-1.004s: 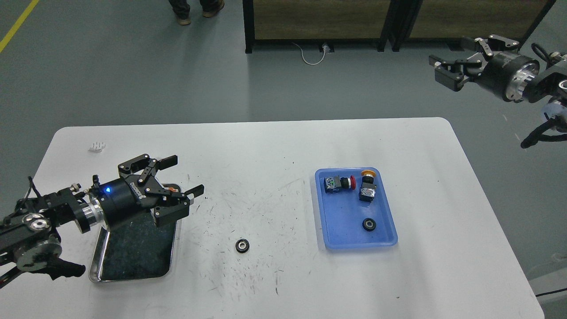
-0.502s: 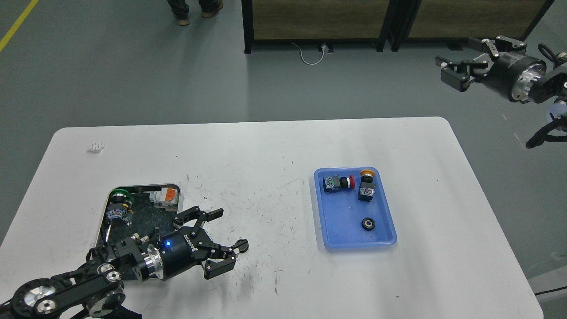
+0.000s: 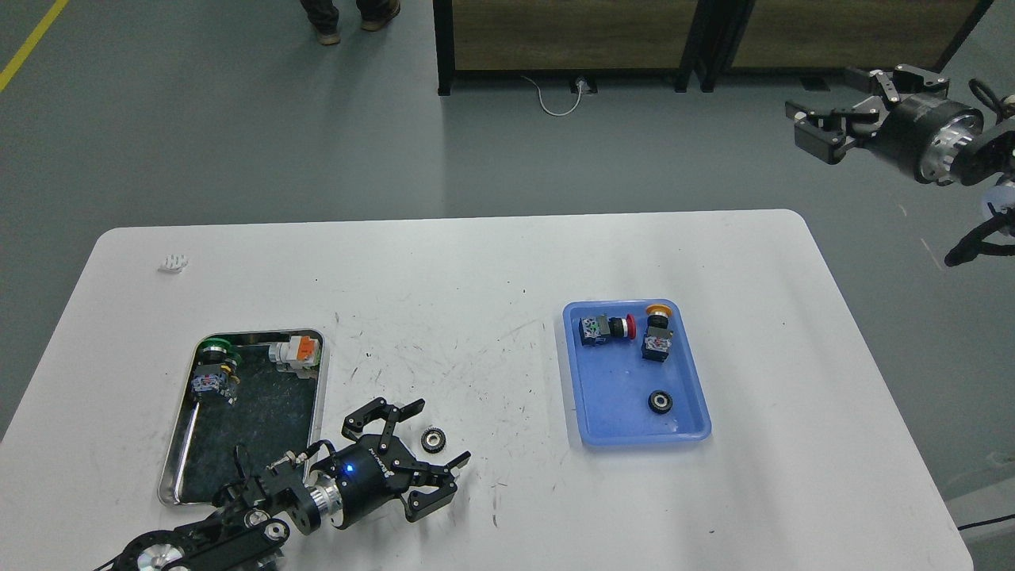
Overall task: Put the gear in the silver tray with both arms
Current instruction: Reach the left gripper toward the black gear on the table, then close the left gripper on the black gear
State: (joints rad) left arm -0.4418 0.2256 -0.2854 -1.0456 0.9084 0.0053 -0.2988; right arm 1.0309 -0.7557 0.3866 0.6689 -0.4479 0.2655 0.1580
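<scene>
- Your left gripper (image 3: pixel 434 434) is lying spread open around the gear (image 3: pixel 433 439) on the table (image 3: pixel 492 262), beside the silver tray (image 3: pixel 319 381).
- Your right gripper (image 3: pixel 817 127) is hanging unclenched, off the table.

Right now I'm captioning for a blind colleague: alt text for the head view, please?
The left gripper is open around a small black gear on a white table, right of a silver tray. A blue tray holds another gear; the right gripper hangs open off the table.

A scuffed white bench (image 3: pixel 492 262) carries a shiny silver tray (image 3: pixel 320 396) with a dark bottom; right of it, a black gear (image 3: pixel 433 439) and a blue tray (image 3: pixel 610 396).
</scene>
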